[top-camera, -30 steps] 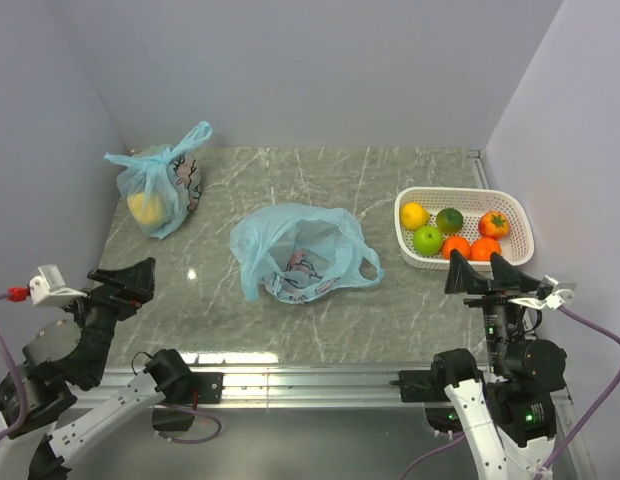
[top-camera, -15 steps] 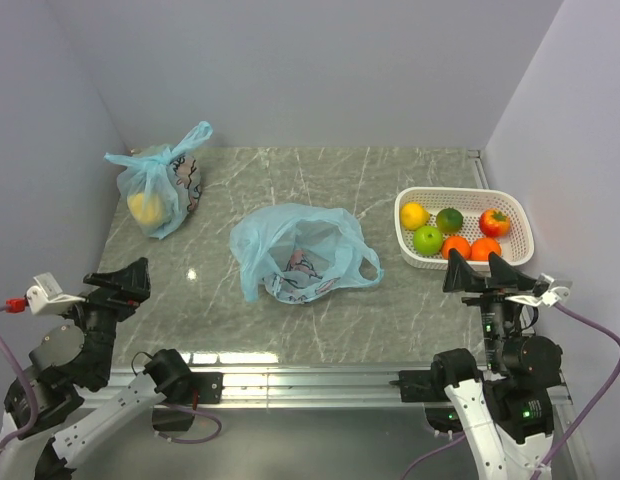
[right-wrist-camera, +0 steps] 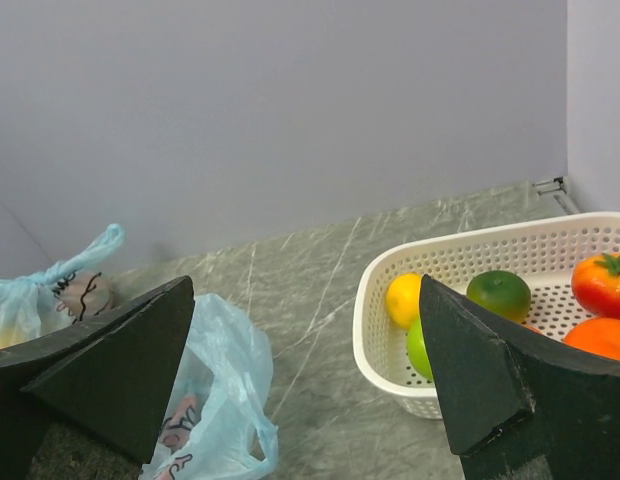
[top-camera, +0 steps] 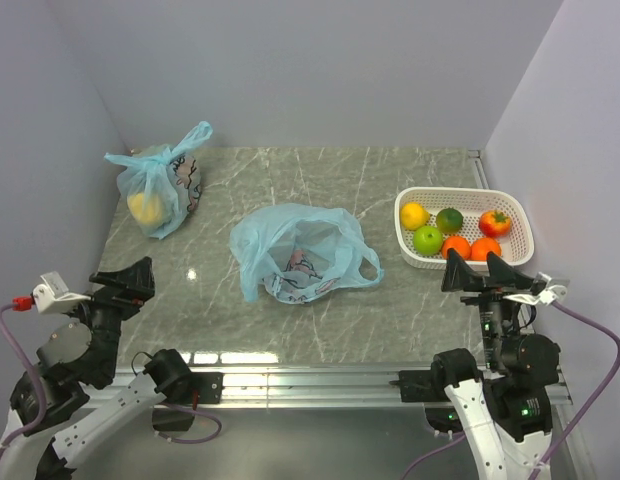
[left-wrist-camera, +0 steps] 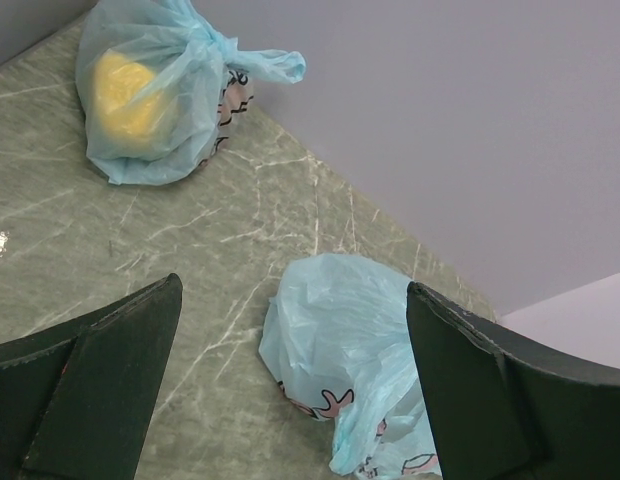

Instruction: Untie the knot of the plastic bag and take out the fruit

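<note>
**Bag open, fruit in the basket, both claws wide**

I look down from the top camera first. The plastic bag (top-camera: 298, 252) lies in the middle of the bench (top-camera: 320, 180). Its top is untied and its mouth gapes open, facing up. I can see pink and dark drawings on the film inside. One handle loop (top-camera: 371, 268) sticks out flat toward the right edge.

The six fruits (top-camera: 455, 246) sit in a white basket (top-camera: 510, 200) by the right edge, near the far right corner. In the far row are the yellow fruit (top-camera: 414, 215), the dark green fruit (top-camera: 449, 220) and the red fruit (top-camera: 495, 223). In the near row are the light green fruit (top-camera: 427, 239) and two orange fruits (top-camera: 485, 248). They all sit close together.

A second blue bag (top-camera: 155, 190) stands in the far left corner. It is tied shut with a knot (top-camera: 168, 155) on top, and two pointy ends stick out of it. A yellow lump (top-camera: 145, 208) shows through the film.

My left claw (top-camera: 122, 275) hangs over the near left corner. Its jaws are spread wide and hold nothing. In the left wrist view, both bags show between the two dark fingers (left-wrist-camera: 90, 390).

My right claw (top-camera: 472, 262) hangs near the near right corner, just on my side of the basket. Its jaws are spread wide too, with nothing in them. In the right wrist view, the basket and fruit show past the right finger (right-wrist-camera: 480, 380).
</note>
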Controlling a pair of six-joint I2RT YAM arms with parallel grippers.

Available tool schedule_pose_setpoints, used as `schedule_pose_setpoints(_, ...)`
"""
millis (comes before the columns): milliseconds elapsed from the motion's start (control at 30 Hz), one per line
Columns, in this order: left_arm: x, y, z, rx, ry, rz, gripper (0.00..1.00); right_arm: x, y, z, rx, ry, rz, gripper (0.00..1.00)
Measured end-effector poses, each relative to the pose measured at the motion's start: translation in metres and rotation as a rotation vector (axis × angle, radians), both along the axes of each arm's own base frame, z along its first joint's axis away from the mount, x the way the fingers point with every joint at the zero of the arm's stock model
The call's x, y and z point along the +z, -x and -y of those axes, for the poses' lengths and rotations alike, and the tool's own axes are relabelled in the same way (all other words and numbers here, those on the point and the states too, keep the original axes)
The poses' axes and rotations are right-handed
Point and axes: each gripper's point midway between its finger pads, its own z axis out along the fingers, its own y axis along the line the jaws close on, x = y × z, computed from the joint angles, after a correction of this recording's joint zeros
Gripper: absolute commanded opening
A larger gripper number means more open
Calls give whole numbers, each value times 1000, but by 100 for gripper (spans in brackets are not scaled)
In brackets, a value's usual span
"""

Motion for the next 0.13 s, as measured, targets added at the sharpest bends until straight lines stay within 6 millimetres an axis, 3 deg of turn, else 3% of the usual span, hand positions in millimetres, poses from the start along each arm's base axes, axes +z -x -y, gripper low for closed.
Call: schedule_pose_setpoints(133, 0, -1, 0, 2, -2, 1, 99, 0, 0, 0, 0, 0, 0, 100)
